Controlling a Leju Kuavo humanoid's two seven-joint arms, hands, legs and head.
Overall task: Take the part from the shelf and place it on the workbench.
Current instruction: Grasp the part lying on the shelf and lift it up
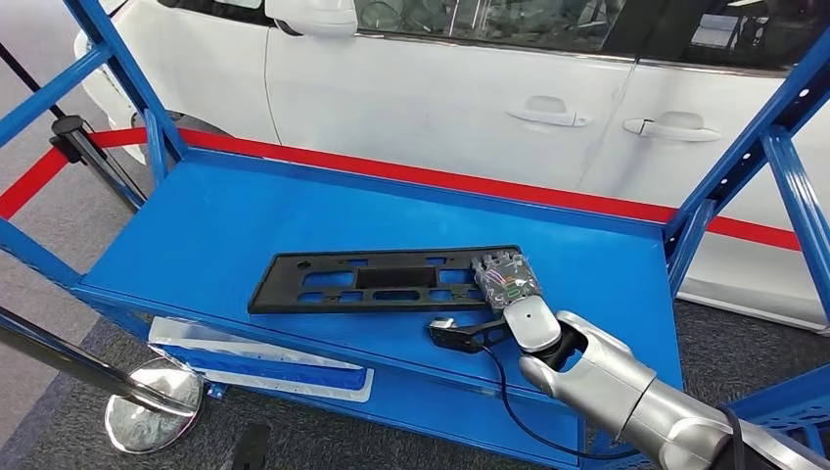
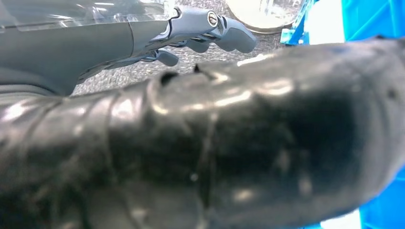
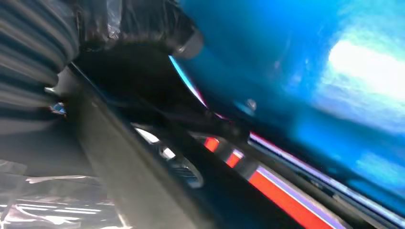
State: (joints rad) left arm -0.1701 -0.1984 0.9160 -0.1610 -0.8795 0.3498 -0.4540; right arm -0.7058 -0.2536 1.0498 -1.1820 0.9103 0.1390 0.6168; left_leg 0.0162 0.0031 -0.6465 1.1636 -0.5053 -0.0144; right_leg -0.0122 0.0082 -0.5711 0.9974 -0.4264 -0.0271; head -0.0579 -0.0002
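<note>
A flat black plastic part (image 1: pixel 377 279) with rectangular cut-outs lies on the blue shelf (image 1: pixel 225 225), long side across it. My right hand (image 1: pixel 504 284) is at the part's right end, its fingers lying on top of that end. Its wrist camera sticks out sideways just in front of the part's near edge, apart from it. The right wrist view shows the dark part (image 3: pixel 143 162) close under the hand against the blue shelf (image 3: pixel 310 71). My left hand (image 2: pixel 205 28) hangs above grey carpet with its fingers loosely out and nothing in them.
A white car (image 1: pixel 440 98) stands right behind the shelf, past a red barrier belt (image 1: pixel 548 191). Blue uprights (image 1: pixel 793 186) frame the shelf's sides. A lower shelf level carries a white sheet (image 1: pixel 264 367). A stanchion's chrome base (image 1: pixel 152 406) stands at the left front.
</note>
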